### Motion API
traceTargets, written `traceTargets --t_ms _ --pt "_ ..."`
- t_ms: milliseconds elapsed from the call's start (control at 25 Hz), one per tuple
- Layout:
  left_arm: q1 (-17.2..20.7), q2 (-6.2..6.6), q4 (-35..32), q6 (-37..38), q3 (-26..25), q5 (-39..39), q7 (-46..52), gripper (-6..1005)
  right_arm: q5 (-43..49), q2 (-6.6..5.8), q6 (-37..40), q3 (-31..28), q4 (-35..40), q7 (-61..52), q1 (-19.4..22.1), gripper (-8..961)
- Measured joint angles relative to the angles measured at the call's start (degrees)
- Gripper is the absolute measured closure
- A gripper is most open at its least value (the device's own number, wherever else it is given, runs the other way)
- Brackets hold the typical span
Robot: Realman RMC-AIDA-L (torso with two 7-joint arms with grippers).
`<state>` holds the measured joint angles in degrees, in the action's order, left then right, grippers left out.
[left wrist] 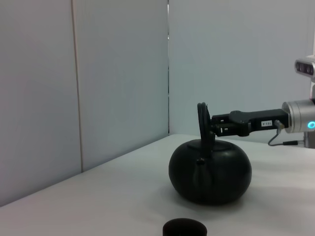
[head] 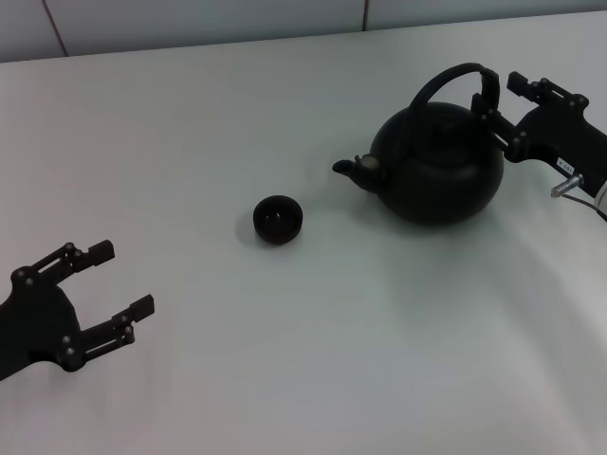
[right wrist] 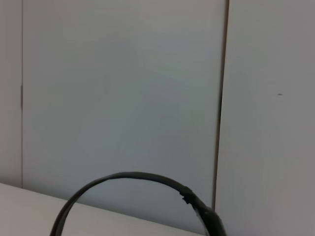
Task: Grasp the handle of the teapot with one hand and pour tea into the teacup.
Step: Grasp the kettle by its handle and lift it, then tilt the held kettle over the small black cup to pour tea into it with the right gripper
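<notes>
Head view: the white table [head: 285, 379] carries the teapot [head: 438, 161] at its far right, spout toward the teacup [head: 278, 219], which sits well apart on the spout side. The right gripper [head: 501, 109] straddles the handle [head: 455, 81] with fingers spread, not clamped. The left gripper [head: 121, 284] hangs open, far from the teapot, beyond the teacup.
</notes>
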<state>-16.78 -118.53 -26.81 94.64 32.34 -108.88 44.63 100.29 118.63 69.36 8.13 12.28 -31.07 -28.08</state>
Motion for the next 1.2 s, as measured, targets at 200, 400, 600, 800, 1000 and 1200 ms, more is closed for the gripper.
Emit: traceTargets --t_ms 200,400,600,800,1000,1200 --pt "-0.21 -0.03 0.17 0.00 0.00 0.12 -0.02 198 0.00 0.01 -0.13 0.04 -0.10 -0.60 -0.07 518" --pt "-0.30 -0.13 0.18 0.05 0.00 0.15 0.02 199 0.00 0.04 -0.77 0.74 -0.30 -1.92 -0.79 608" --pt "-0.35 -0.13 0.18 0.19 0.00 0.17 0.11 199 0.00 0.08 -1.88 1.58 -0.29 -2.65 -1.47 712" --pt "-0.39 -0.11 0.53 0.19 0.00 0.19 0.10 199 -0.73 0.23 -1.76 1.23 -0.32 -2.66 -1.65 810" --pt "-0.49 -0.11 1.08 0.22 0.03 0.48 -0.03 199 -3.47 0.29 -1.12 1.13 -0.26 -3.58 -2.65 872" --pt "-0.70 -0.12 2.06 0.15 0.02 0.52 -0.24 199 -3.50 0.03 -1.92 1.52 1.33 -8.26 -5.90 872"
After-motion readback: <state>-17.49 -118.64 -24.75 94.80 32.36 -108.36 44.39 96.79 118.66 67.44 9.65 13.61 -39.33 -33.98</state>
